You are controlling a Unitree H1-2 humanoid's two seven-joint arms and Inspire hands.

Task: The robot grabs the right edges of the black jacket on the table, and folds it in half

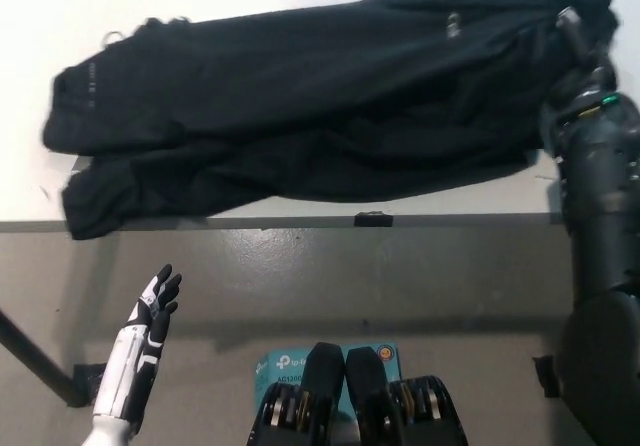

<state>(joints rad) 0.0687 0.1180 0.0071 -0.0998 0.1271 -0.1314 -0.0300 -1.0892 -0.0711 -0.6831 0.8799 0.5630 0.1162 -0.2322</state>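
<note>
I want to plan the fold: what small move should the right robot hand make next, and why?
Probably keep pulling the black jacket's right edge. The right robot hand holds that edge; the jacket lies bunched on the table, its right end lifted. The left robot hand rests low.

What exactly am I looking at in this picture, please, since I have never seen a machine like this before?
This is one view from a camera on a humanoid robot's head, looking steeply down. A black jacket lies bunched across a white table, its lower edge hanging slightly over the front. The robot's black right hand reaches in from the right to the jacket's right end and grips the fabric. Its white left hand rests open at lower left, below the table edge, holding nothing. A teal box sits on the floor.
</note>
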